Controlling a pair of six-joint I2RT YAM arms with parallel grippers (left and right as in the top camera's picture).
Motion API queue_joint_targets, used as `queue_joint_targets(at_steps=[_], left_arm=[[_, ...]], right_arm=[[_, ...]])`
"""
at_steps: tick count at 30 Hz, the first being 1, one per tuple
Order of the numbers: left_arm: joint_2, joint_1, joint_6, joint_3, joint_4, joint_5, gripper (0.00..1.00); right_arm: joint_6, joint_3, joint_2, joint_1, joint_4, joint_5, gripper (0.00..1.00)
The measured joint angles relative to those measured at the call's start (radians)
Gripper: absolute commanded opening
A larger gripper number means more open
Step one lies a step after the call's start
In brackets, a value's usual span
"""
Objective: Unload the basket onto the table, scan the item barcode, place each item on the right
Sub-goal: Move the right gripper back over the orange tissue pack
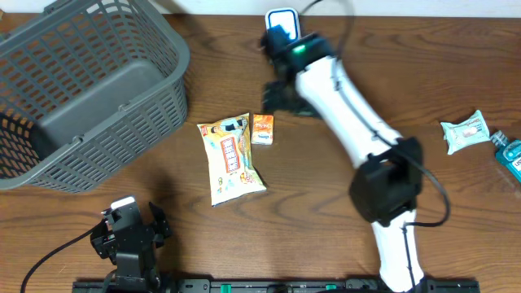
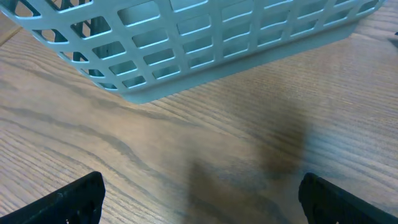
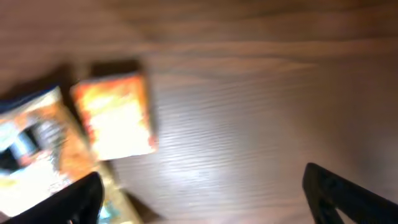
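Wooden table [image 1: 326,244] is spreading under both arms, and I am seeing a grey plastic basket [image 1: 146,114] sitting at its far left corner. I am watching the right gripper [image 3: 202,199] hanging over bare wood with its fingers spread wide, gripping nothing. The small orange box [image 3: 115,115] is lying flat near it, just beside the top corner of a yellow snack bag [image 1: 230,159]. The left gripper [image 2: 202,202] is hovering low near the basket, its fingers likewise standing wide apart and empty
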State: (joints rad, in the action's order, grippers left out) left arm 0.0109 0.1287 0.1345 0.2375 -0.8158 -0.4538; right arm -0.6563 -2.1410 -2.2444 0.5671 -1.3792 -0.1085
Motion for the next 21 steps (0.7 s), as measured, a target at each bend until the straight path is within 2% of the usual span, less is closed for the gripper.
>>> queue_joint_targets(at_steps=[2,6,13,21], left_arm=[[0.000,0.000,0.000,0.000,0.000,0.000,1.00],[0.000,0.000,0.000,0.000,0.000,0.000,1.00],[0.000,0.000,0.000,0.000,0.000,0.000,1.00],[0.000,0.000,0.000,0.000,0.000,0.000,1.00]], right_arm=[[0.015,0.002,-0.016,0.043,0.034,0.000,0.73],[0.022,0.002,-0.049,0.097,0.077,-0.020,0.69],[0.010,0.004,-0.119,0.121,0.055,-0.022,0.43],[-0.060,0.007,-0.123,0.110,0.032,-0.018,0.43]])
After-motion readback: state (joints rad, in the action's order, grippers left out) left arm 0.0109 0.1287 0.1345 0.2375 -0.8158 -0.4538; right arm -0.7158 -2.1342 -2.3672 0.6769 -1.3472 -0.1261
